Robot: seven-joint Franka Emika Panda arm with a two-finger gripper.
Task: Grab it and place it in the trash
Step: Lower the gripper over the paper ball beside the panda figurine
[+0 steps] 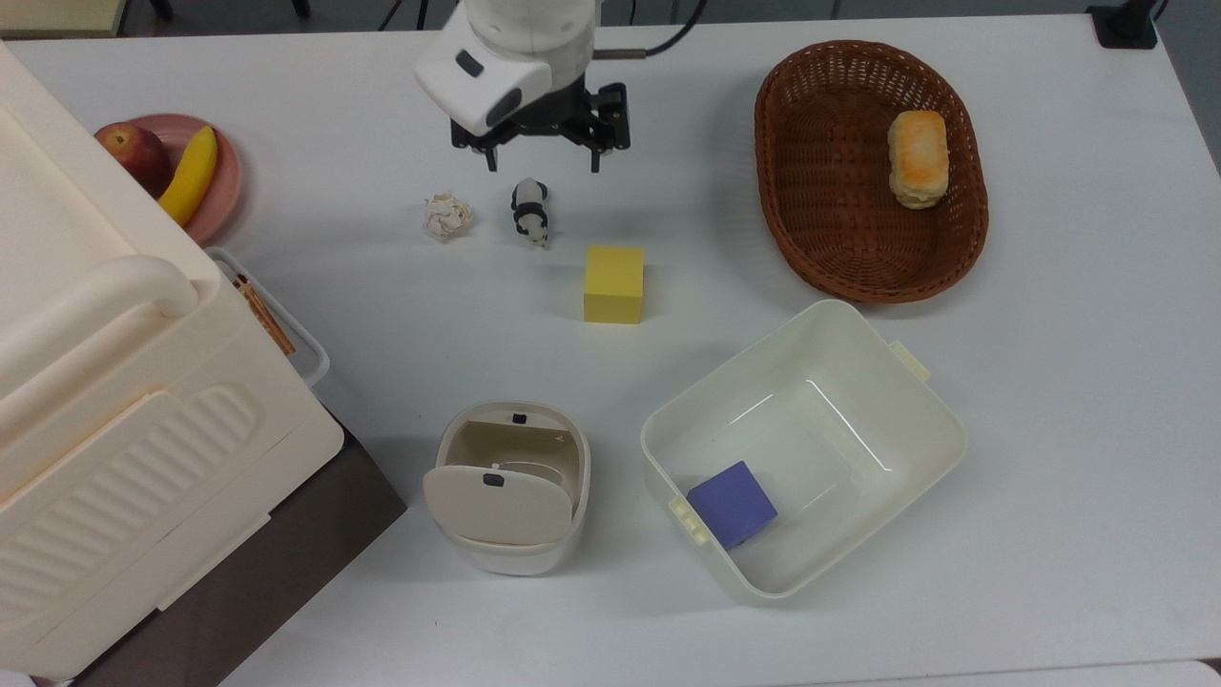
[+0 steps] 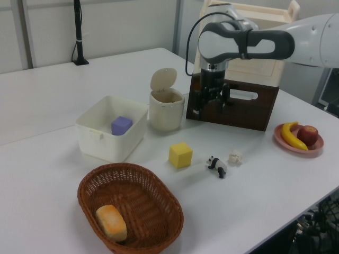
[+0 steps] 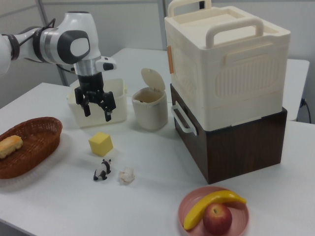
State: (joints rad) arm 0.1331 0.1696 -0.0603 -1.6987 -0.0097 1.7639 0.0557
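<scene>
Above the white table, my black two-finger pincer (image 1: 542, 162) hangs wide open, empty.
Approach step, nothing grabbed yet: small crumpled off-white paper ball (image 1: 447, 216) lies on the table just beside the black-and-white toy panda (image 1: 529, 211), to the top view's left of my fingers. Next I need to shift over the yellow cube, drop, pinch.
</scene>
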